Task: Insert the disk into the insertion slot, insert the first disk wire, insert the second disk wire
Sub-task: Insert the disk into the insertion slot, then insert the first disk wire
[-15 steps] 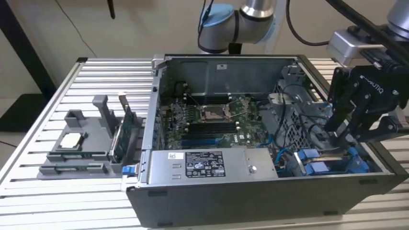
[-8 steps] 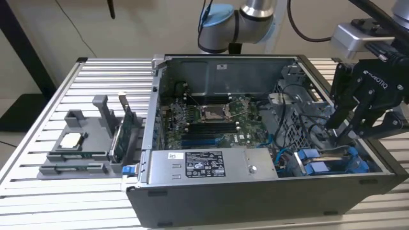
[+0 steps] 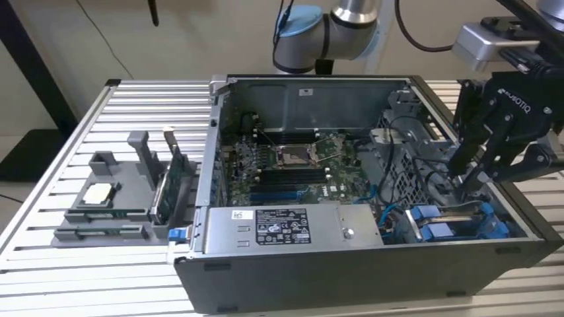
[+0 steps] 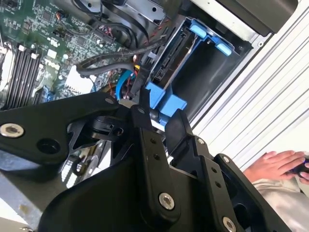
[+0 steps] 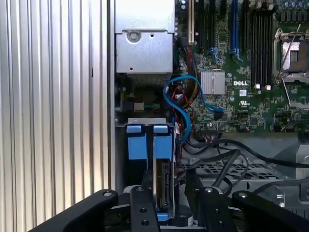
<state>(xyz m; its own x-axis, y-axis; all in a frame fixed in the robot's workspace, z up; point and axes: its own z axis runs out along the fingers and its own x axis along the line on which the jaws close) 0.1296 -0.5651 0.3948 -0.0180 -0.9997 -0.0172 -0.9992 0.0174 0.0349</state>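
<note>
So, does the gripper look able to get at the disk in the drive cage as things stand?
Likely yes: the gripper sits right at the blue-framed disk, with nothing seen between them; the black cables run off to the side, towards the motherboard.

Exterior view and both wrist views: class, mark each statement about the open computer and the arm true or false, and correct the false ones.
1. The computer case lies open on a slatted metal table. True.
2. The gripper hangs over the grey tray. False: the gripper is at the insertion slot, across the case from the tray.
3. Two blue carriers sit side by side inside the case. True.
4. A cooler covers the processor socket. False: the socket is bare.
5. A person's hand shows beyond the table in the second wrist view. True.
</note>
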